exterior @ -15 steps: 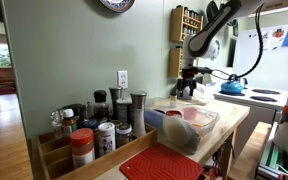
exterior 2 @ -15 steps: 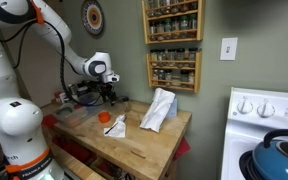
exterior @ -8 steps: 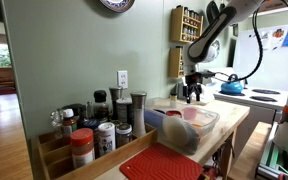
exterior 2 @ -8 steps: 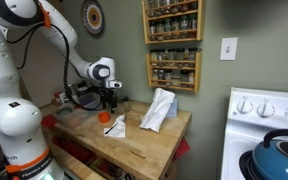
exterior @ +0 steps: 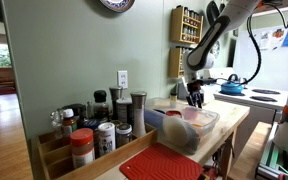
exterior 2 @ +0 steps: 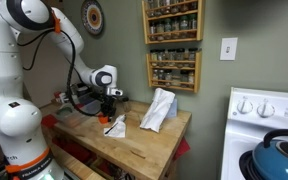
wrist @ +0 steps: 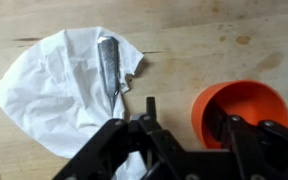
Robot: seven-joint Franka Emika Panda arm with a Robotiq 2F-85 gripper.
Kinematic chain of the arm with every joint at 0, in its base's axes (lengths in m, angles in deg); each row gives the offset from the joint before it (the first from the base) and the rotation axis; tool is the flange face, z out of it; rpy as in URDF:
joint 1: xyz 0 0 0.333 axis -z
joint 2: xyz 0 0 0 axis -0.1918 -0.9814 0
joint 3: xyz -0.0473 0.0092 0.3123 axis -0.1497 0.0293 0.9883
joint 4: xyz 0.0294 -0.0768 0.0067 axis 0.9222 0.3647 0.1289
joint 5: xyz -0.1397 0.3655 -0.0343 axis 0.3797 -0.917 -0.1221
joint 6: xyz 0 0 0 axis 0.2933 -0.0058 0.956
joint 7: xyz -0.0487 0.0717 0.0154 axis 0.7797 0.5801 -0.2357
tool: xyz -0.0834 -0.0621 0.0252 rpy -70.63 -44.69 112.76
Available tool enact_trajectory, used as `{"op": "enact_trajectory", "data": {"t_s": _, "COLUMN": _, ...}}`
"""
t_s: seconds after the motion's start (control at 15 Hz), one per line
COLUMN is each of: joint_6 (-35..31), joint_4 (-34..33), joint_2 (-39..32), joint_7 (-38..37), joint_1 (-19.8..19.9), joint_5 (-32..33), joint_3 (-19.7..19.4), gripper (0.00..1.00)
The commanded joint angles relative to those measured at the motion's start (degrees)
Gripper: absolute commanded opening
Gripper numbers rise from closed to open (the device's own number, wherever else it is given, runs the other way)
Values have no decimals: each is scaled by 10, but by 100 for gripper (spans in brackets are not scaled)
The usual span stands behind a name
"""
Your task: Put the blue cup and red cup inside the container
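The red cup (wrist: 246, 108) stands open side up on the wooden counter, at the right of the wrist view. My gripper (wrist: 182, 108) is partly closed and low over it. One finger is inside the cup and the other is outside its left wall. In one exterior view the cup shows under the gripper (exterior: 194, 99) (exterior 2: 108, 110). The clear container (exterior: 206, 128) sits nearer the camera. A blue cup shape (exterior: 172, 115) shows in it, and a reddish patch shows through its wall.
A white napkin (wrist: 69, 85) (exterior 2: 115, 127) with a metal utensil (wrist: 110, 60) lies just left of the cup. A crumpled white bag (exterior 2: 159, 108) stands behind. A spice-jar tray (exterior: 84, 135), a red mat (exterior: 164, 165) and a blue kettle (exterior 2: 279, 155) are also in view.
My gripper has moved across the counter and come down over the red cup, and is closing. The cup and the container have not moved.
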Motion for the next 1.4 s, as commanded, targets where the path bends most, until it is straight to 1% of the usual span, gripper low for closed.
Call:
{"op": "enact_trajectory", "data": {"t_s": 0.0, "joint_6": 16, "joint_4": -9, "joint_2": -6, "joint_7": 26, "joint_1": 5, "joint_5": -16, "joint_3": 1, "gripper": 21}}
{"op": "enact_trajectory", "data": {"t_s": 0.07, "joint_6": 18, "joint_4": -9, "joint_2": 0, "joint_7": 32, "joint_1": 6, "joint_5": -17, "joint_3": 0, "gripper": 15}}
{"op": "enact_trajectory", "data": {"t_s": 0.13, "joint_6": 21, "joint_4": -10, "joint_2": 3, "joint_7": 39, "joint_1": 7, "joint_5": -19, "joint_3": 0, "gripper": 6}}
{"op": "enact_trajectory", "data": {"t_s": 0.2, "joint_6": 25, "joint_4": -11, "joint_2": 9, "joint_7": 51, "joint_1": 8, "joint_5": -25, "joint_3": 1, "gripper": 1}}
{"op": "enact_trajectory", "data": {"t_s": 0.27, "joint_6": 31, "joint_4": -13, "joint_2": 17, "joint_7": 61, "joint_1": 9, "joint_5": -25, "joint_3": 2, "gripper": 0}}
{"op": "enact_trajectory", "data": {"t_s": 0.6, "joint_6": 101, "joint_4": -27, "joint_2": 95, "joint_7": 133, "joint_1": 3, "joint_5": -20, "joint_3": 7, "gripper": 1}}
{"op": "enact_trajectory", "data": {"t_s": 0.73, "joint_6": 137, "joint_4": -41, "joint_2": 132, "joint_7": 162, "joint_1": -5, "joint_5": -29, "joint_3": 14, "gripper": 1}}
{"op": "enact_trajectory", "data": {"t_s": 0.87, "joint_6": 160, "joint_4": -54, "joint_2": 165, "joint_7": 179, "joint_1": -25, "joint_5": -41, "joint_3": 27, "gripper": 1}}
{"op": "enact_trajectory", "data": {"t_s": 1.0, "joint_6": 173, "joint_4": -72, "joint_2": 175, "joint_7": 192, "joint_1": -51, "joint_5": -60, "joint_3": 46, "gripper": 1}}
{"op": "enact_trajectory", "data": {"t_s": 1.13, "joint_6": 178, "joint_4": -93, "joint_2": 169, "joint_7": 181, "joint_1": -79, "joint_5": -80, "joint_3": 69, "gripper": 1}}
{"op": "enact_trajectory", "data": {"t_s": 1.2, "joint_6": 173, "joint_4": -102, "joint_2": 161, "joint_7": 173, "joint_1": -92, "joint_5": -86, "joint_3": 81, "gripper": 1}}
{"op": "enact_trajectory", "data": {"t_s": 1.33, "joint_6": 139, "joint_4": -118, "joint_2": 132, "joint_7": 141, "joint_1": -110, "joint_5": -90, "joint_3": 105, "gripper": 1}}
